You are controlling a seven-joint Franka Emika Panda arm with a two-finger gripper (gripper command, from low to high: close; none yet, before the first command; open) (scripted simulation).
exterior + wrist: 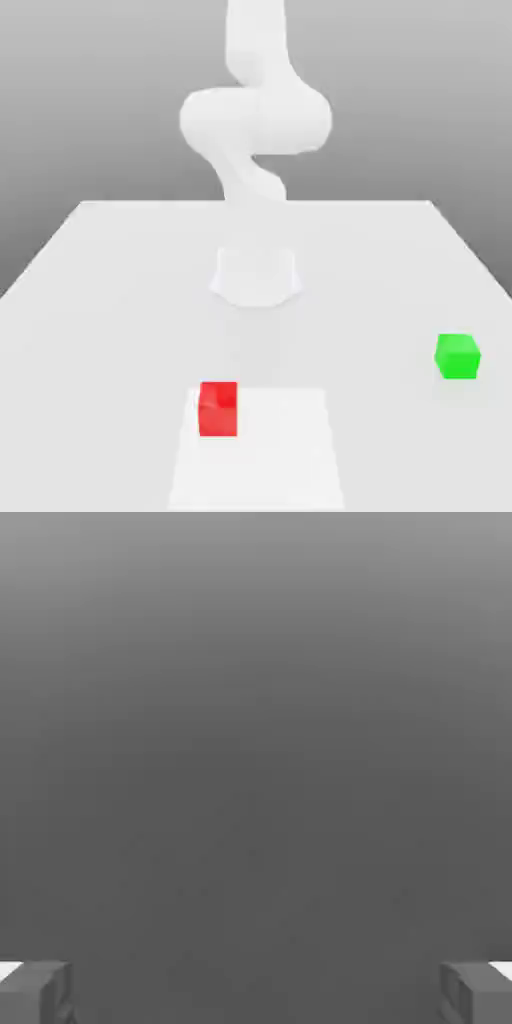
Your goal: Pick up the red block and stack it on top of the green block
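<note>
The red block [218, 408] is a small cube resting on the white table near its front edge, on the left part of a paler square patch [290, 450]. Off toward the exterior view's right sits the green block [457, 356], a cube of about the same size, well apart from the red one. In the hand view my gripper [256, 994] is open: its two grey fingertips [40, 992] stand far apart with nothing between them, facing a plain grey backdrop. The white arm [255, 115] rises at the back, far from both blocks.
The arm's round base [256, 275] stands on the table [110, 300] behind the blocks, near its middle. The table edges slant away at the exterior view's left and right.
</note>
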